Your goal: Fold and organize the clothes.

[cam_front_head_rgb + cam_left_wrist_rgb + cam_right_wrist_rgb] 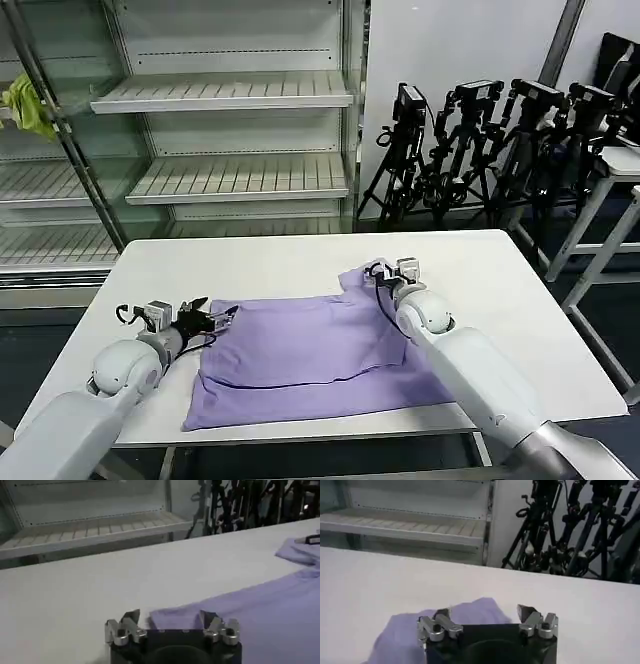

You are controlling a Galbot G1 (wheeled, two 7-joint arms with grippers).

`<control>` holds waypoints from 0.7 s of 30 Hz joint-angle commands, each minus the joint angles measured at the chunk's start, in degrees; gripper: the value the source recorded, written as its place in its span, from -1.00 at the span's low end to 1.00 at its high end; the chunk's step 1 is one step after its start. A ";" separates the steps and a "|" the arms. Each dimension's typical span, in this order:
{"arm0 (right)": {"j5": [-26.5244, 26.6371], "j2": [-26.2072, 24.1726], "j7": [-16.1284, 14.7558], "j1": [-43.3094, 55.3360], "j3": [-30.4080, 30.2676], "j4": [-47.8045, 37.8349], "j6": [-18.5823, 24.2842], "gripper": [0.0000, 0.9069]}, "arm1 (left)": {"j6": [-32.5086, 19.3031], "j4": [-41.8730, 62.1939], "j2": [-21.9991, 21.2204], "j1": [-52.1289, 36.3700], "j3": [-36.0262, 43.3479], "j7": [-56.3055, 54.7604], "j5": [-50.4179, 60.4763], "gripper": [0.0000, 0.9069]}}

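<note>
The clothes are one lavender T-shirt (310, 350), lying flat and partly folded on the white table (260, 265). My left gripper (215, 320) sits low at the shirt's left edge. In the left wrist view this gripper (170, 620) is open, with a corner of the shirt (260, 610) lying between its fingers (131, 618). My right gripper (385, 275) hovers over the raised far right corner of the shirt. Seen from the right wrist, that gripper (482, 613) is open too, and the shirt's tip (470, 611) lies under the gap.
Empty metal shelves (230, 95) stand behind the table, with a yellow-green cloth (28, 105) hanging at the far left. Black tripods (480, 140) crowd the back right. Another white table (620, 165) stands to the right. Bare tabletop surrounds the shirt.
</note>
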 commanded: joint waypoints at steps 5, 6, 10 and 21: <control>-0.19 -0.27 -0.87 -0.52 0.35 0.02 -0.06 0.11 | -0.04 0.86 0.18 -0.28 0.24 0.17 0.12 0.00; -0.30 -0.36 -1.08 -0.73 0.45 0.03 -0.03 0.04 | -0.05 0.82 0.22 -0.13 0.21 0.18 0.16 -0.04; -0.58 -0.67 -1.68 -1.50 0.82 0.22 0.03 -0.47 | -0.05 0.55 0.43 0.23 0.10 0.23 0.20 -0.24; -1.04 -1.61 -2.37 -3.11 1.49 1.78 0.17 -1.00 | -0.04 -0.31 0.96 1.05 -0.29 0.21 0.23 -0.42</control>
